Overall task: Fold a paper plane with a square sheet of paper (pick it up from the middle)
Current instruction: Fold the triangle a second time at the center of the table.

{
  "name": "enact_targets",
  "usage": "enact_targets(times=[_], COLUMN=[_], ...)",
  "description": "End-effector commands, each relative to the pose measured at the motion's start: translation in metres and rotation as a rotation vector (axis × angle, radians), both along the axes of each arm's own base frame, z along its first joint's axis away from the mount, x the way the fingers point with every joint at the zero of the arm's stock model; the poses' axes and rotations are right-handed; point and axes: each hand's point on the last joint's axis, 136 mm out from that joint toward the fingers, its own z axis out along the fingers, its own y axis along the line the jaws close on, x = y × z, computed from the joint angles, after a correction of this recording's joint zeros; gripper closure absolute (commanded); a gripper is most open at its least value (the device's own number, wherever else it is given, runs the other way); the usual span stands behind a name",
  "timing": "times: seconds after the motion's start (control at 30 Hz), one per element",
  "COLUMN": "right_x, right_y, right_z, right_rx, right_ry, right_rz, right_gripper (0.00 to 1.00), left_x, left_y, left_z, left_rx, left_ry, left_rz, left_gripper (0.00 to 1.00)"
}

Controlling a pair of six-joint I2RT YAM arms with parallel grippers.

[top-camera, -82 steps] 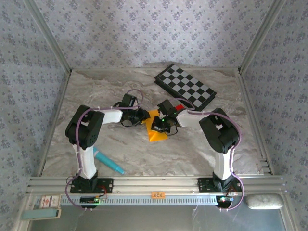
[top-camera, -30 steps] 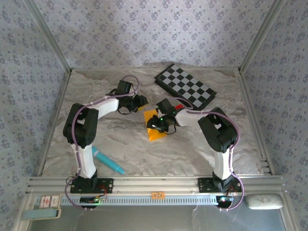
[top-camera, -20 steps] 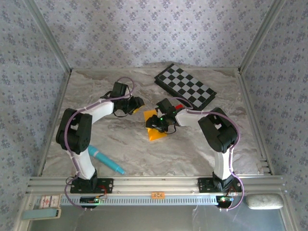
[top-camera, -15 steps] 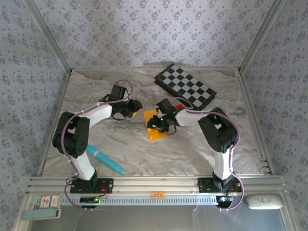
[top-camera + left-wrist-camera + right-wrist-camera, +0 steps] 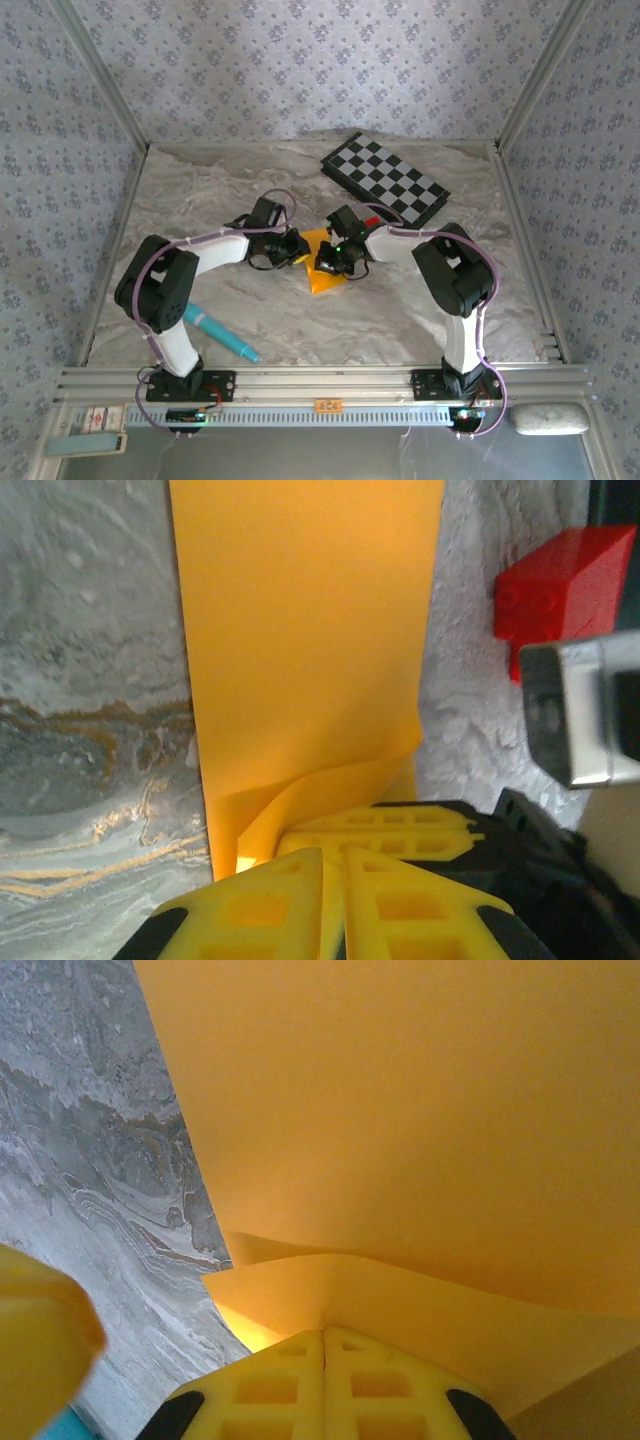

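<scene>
With only the right jaws pinched tight on a raised edge of the square sheet of paper (the rest flat on the desk just ahead), could tear or crease crooked under uneven pull, or drag into the red block beyond.

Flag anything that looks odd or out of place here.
The square sheet of paper is not flat: its edge buckles upward where the right gripper pinches it. A teal marker lies stray near the left arm's base.

Bright even daylight, soft shadows, wrist close-ups slightly blurred
</scene>
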Motion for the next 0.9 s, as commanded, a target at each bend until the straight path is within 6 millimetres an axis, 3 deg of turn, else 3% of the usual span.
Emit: enact_targets(times=[0.0, 0.5, 0.67, 0.87], right_x=[-0.012, -0.013, -0.011, -0.007], right_y=[-0.016, -0.015, -0.014, -0.01], right_z=[-0.022, -0.022, -0.019, -0.009], right_rx=[-0.092, -0.094, -0.081, -0.048], right_ry=[0.068, 0.07, 0.061, 0.035], right_rz=[-0.003, -0.002, -0.001, -0.005], right_gripper=[0.96, 0.95, 0.96, 0.96], left_x=[-0.011, -0.013, -0.008, -0.017], left_y=[-0.007, -0.007, -0.008, -0.002], left_z=[0.001, -0.022, -0.025, -0.04], left_rx=[-0.017, 0.089, 0.115, 0.18], left_ry=[0.017, 0.05, 0.042, 0.074], left_rz=[-0.018, -0.039, -0.038, -0.06], left_gripper=[0.89, 1.0, 1.0, 1.0])
